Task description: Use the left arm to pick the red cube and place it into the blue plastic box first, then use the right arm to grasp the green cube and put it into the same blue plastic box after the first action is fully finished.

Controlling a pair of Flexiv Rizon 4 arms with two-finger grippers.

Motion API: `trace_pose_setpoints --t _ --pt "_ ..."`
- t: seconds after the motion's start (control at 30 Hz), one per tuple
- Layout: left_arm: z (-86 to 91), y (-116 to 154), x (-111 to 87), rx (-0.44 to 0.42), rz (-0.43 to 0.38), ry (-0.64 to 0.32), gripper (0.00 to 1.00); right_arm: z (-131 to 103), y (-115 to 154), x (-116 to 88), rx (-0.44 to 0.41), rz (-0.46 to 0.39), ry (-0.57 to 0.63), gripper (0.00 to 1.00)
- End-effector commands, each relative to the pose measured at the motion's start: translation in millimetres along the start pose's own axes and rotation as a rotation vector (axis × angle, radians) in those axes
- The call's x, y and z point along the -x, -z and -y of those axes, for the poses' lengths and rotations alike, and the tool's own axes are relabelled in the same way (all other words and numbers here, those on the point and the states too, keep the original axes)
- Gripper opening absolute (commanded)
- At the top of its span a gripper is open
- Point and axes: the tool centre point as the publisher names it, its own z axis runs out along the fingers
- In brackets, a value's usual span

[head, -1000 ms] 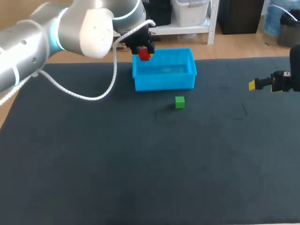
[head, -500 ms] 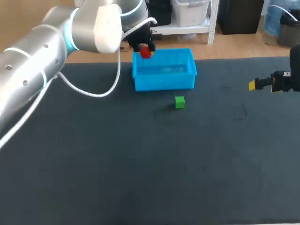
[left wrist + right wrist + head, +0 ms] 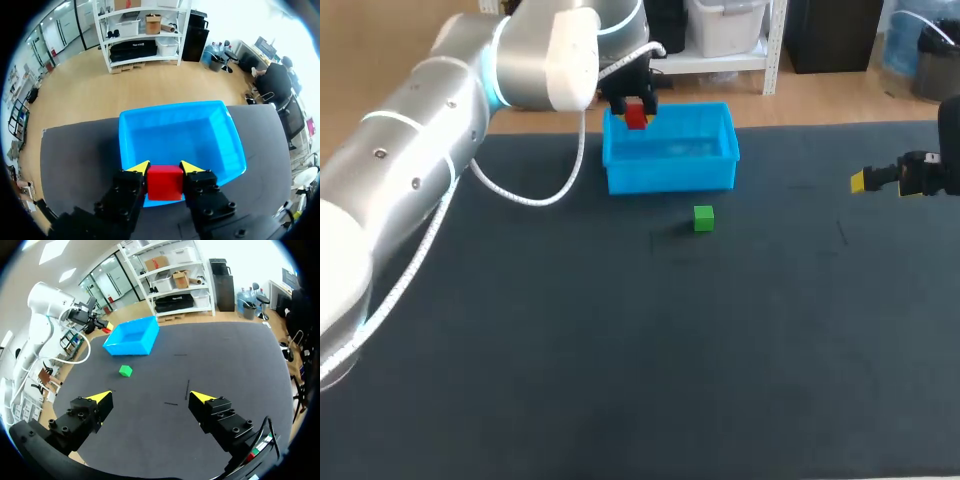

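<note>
My left gripper is shut on the red cube, holding it in the air over the left end of the blue plastic box. The inside of the box looks bare in the left wrist view. The green cube rests on the dark table a short way in front of the box. My right gripper hovers open at the table's right side, far from both cubes, with nothing between its fingers.
The dark mat covers the table. A white cable hangs from my left arm down toward the mat left of the box. Faint marks show on the mat near the right gripper.
My left arm has carried the red cube slightly right and farther over the box's left end. The right arm and the green cube have kept still.
</note>
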Motion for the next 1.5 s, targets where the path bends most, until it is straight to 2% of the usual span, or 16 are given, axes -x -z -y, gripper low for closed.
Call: trace_pose_setpoints --t 0.03,0.77,0.8,0.83,0.97,1.03,1.1,1.2,1.23,1.33,1.37,1.5 --pt "2.6 -8.1 11.9 0.006 -0.125 0.001 0.00 0.3 0.2 -0.1 0.000 -0.001 0.001 1.00" --pt "-0.2 -36.6 -0.7 0.052 -0.207 0.024 0.00 0.3 0.2 -0.1 0.000 -0.001 0.001 1.00" --pt "-0.3 -37.3 -1.3 0.053 -0.209 0.024 0.13 0.3 0.2 -0.1 0.000 -0.001 0.001 1.00" --pt "-0.2 -37.8 -1.9 0.053 -0.214 0.025 0.20 0.3 0.2 -0.1 0.000 -0.001 0.001 1.00" --pt "-0.2 -39.3 -3.3 0.055 -0.219 0.026 0.25 0.3 0.2 -0.1 0.000 -0.001 0.001 1.00" --pt "-0.2 -39.8 -3.9 0.055 -0.224 0.025 0.33 0.3 0.2 -0.1 0.000 -0.001 0.001 1.00" --pt "-0.2 -39.9 -4.2 0.055 -0.224 0.025 0.35 0.3 0.2 -0.1 0.000 -0.001 0.001 1.00" --pt "-0.8 -39.7 -4.7 0.057 -0.225 0.024 0.46 0.3 0.2 -0.1 0.000 -0.001 0.001 1.00" --pt "-1.1 -39.5 -4.8 0.057 -0.224 0.023 0.59 0.3 0.2 -0.1 0.000 -0.001 0.001 1.00" --pt "-2.0 -38.4 -5.0 0.057 -0.223 0.024 0.85 0.3 0.2 -0.1 0.000 -0.001 0.001 1.00" --pt "-2.1 -38.1 -5.0 0.056 -0.223 0.023 0.89 0.3 0.2 -0.1 0.000 -0.001 0.001 1.00" --pt "-1.8 -35.3 -5.8 0.054 -0.219 0.021 0.93 0.3 0.2 -0.1 0.000 -0.001 0.001 1.00"
